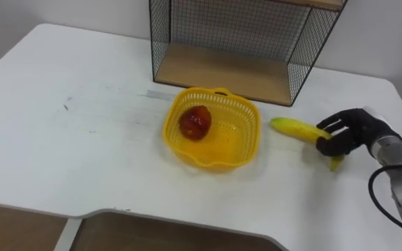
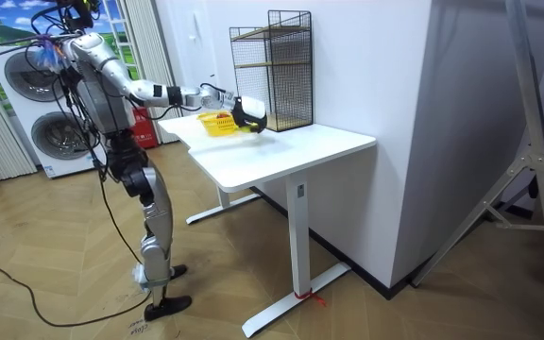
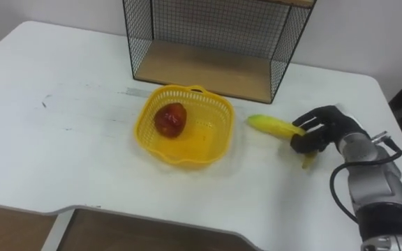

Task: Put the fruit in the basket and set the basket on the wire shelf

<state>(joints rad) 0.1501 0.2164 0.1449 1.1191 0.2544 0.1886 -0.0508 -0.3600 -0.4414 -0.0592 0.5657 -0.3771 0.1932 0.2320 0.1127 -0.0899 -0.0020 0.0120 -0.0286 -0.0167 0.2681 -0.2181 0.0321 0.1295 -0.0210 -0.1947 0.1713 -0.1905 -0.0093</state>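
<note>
White table (image 1: 82,153): banana (image 1: 292,127) is gripped in the curled right hand (image 1: 351,131) near the basket (image 1: 215,164), apple (image 1: 195,123) already inside. Banana is to be lifted in next.

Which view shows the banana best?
Left eye view: the banana lies clear beside the basket, one end in the right hand. Right eye view shows the same; room view has it too small to tell.
</note>
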